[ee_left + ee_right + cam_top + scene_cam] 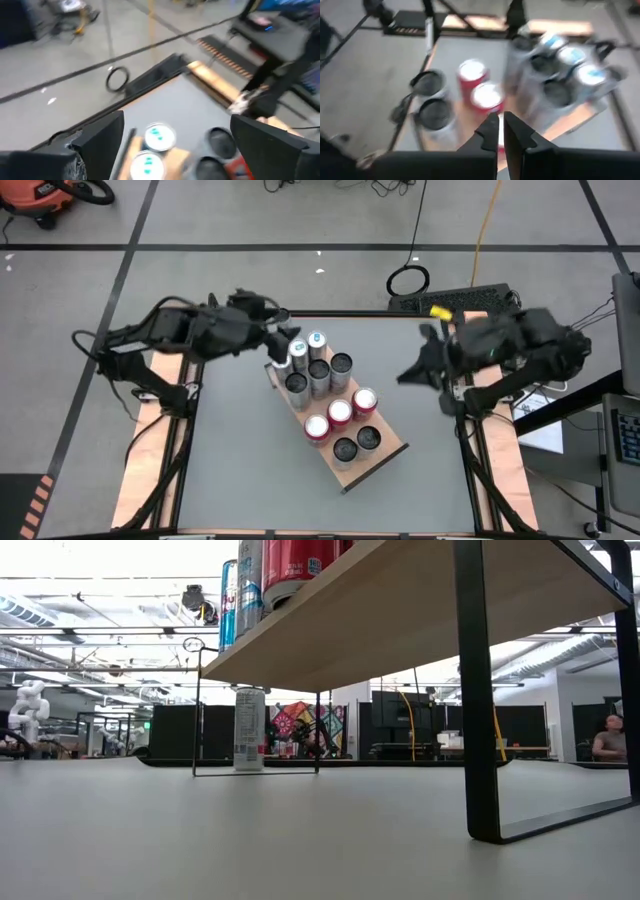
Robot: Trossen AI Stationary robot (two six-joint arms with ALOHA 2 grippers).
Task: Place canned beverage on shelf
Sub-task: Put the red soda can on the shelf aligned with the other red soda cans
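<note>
Item: shelf (pixel 390 452), a light wooden board on black legs, sitting diagonally at the middle of the grey table (pixel 230 470) and carrying about ten cans. Stock: silver and blue-topped cans (pixel 317 340) crowding the far end, red cans (pixel 340 412) and dark-topped cans (pixel 345 448) filling the rest; in the low view one further white can (pixel 249 729) is standing on the table beyond the shelf. Left claw (pixel 283 337): hovering beside the far end of the shelf, fingers spread wide, gripping nothing. Right claw (pixel 405 376): on the move off the shelf's right side, fingers pressed together and empty. Risk: the left claw is well above the tightly packed far cans, but a careless move down onto them would likely be knocking one over or pushing neighbours off the edge.
</note>
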